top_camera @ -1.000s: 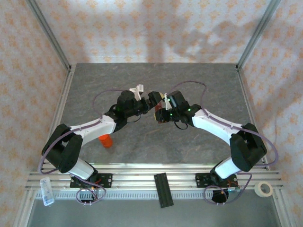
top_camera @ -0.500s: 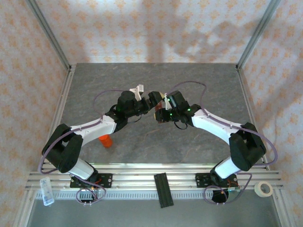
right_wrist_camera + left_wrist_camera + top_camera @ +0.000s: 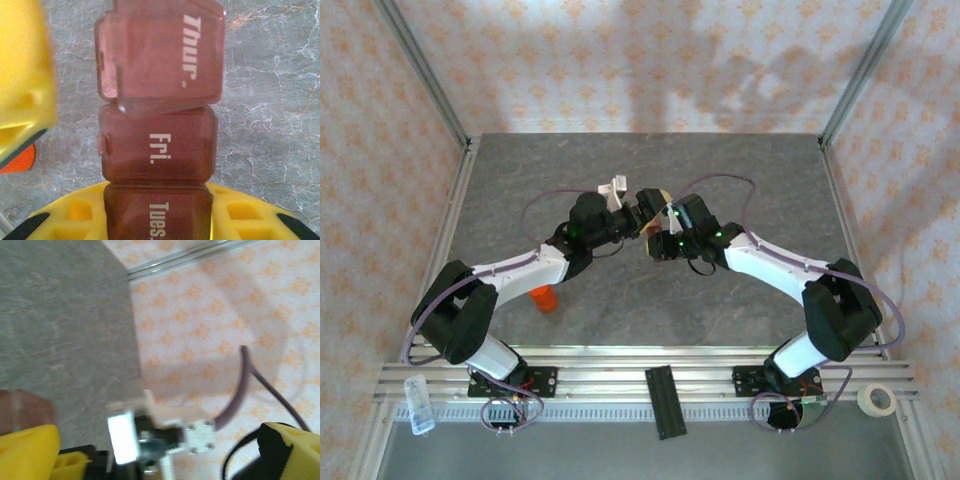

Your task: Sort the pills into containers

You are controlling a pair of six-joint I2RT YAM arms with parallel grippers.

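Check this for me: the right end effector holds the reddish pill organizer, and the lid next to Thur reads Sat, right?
Not quite. The right end effector holds the reddish pill organizer, but the lid next to Thur reads Fri, not Sat; the right wrist view shows it.

Bright, even light; soft shadows on the back wall (image 3: 720, 70). Left wrist view blurred, perhaps by motion.
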